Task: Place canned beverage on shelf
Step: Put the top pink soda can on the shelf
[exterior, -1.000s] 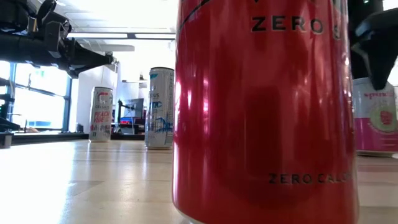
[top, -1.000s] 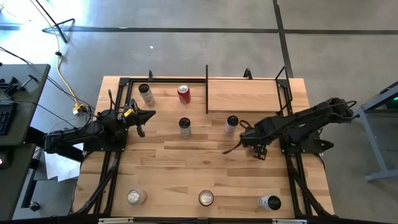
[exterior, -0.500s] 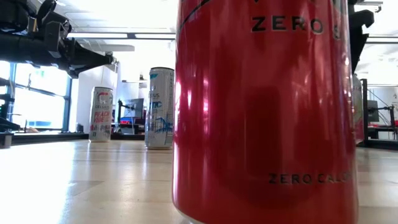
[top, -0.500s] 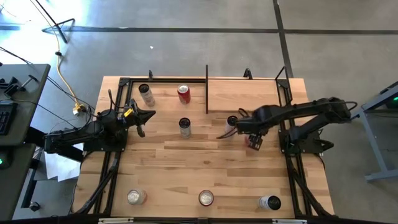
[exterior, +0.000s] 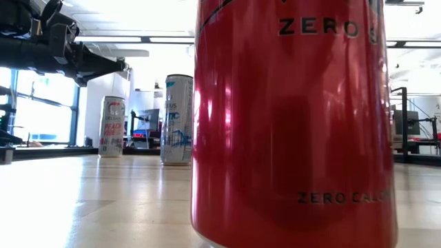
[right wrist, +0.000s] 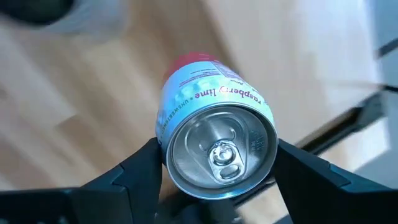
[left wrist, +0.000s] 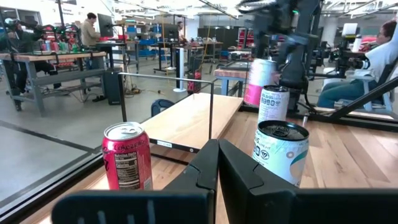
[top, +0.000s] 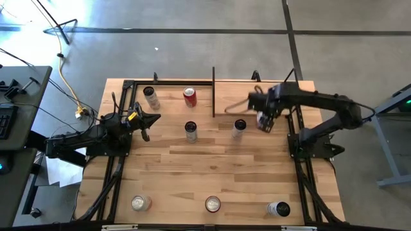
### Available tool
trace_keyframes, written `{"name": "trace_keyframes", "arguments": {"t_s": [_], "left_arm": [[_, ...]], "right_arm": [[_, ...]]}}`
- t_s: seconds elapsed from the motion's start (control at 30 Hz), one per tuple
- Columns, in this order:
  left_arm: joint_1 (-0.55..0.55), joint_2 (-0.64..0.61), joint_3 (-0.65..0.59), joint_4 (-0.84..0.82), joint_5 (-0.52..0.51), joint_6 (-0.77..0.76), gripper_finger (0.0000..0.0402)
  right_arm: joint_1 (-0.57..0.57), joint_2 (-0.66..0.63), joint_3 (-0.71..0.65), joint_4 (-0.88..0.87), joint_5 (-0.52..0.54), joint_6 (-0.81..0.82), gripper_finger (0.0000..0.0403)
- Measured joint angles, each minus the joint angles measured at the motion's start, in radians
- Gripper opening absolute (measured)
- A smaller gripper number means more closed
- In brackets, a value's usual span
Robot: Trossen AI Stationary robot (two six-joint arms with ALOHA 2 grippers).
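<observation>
Holding the raspberry lime can (right wrist: 214,146), your right gripper (top: 264,120) fingers clamp its sides. Lower it upright onto the shelf (top: 247,96). Left gripper (top: 145,126) fingers closed, empty.

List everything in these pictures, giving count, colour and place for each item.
red can: one, red, far side, left of the shelf
pale cans: three, silver or white, far half of the table
near cans: three, two with silver tops, the right one with a black top, along the near edge
held can: one, white and pink, in the right gripper by the shelf's near edge
shelf: one, pale wood with black bars, far right of the table
table: one, striped wood, centre
cable: one, yellow, floor left of the table
people: at least two, room beyond the table
left gripper: one, dark, shut and empty, table's left side
right gripper: one, dark, closed on the held can
</observation>
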Motion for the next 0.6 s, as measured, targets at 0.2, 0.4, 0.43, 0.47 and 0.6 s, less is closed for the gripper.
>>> {"name": "trace_keyframes", "arguments": {"t_s": [0.2, 0.4, 0.43, 0.47, 0.6], "left_arm": [[0.0, 0.0, 0.0, 0.0, 0.0, 0.0, 0.0003], [0.0, 0.0, 0.0, 0.0, 0.0, 0.0, 0.0003], [0.0, 0.0, 0.0, 0.0, 0.0, 0.0, 0.0003], [0.0, 0.0, 0.0, 0.0, 0.0, 0.0, 0.0003], [0.0, 0.0, 0.0, 0.0, 0.0, 0.0, 0.0003]], "right_arm": [[-0.293, 0.027, 0.029, 0.017, 0.037, -0.211, 0.025], [-0.529, 0.075, 0.029, 0.16, 0.022, -0.468, 0.025], [-0.559, 0.084, 0.029, 0.176, 0.017, -0.504, 0.025], [-0.587, 0.096, 0.029, 0.19, 0.014, -0.533, 0.025], [-0.678, 0.151, 0.029, 0.242, 0.021, -0.598, 0.025]]}}
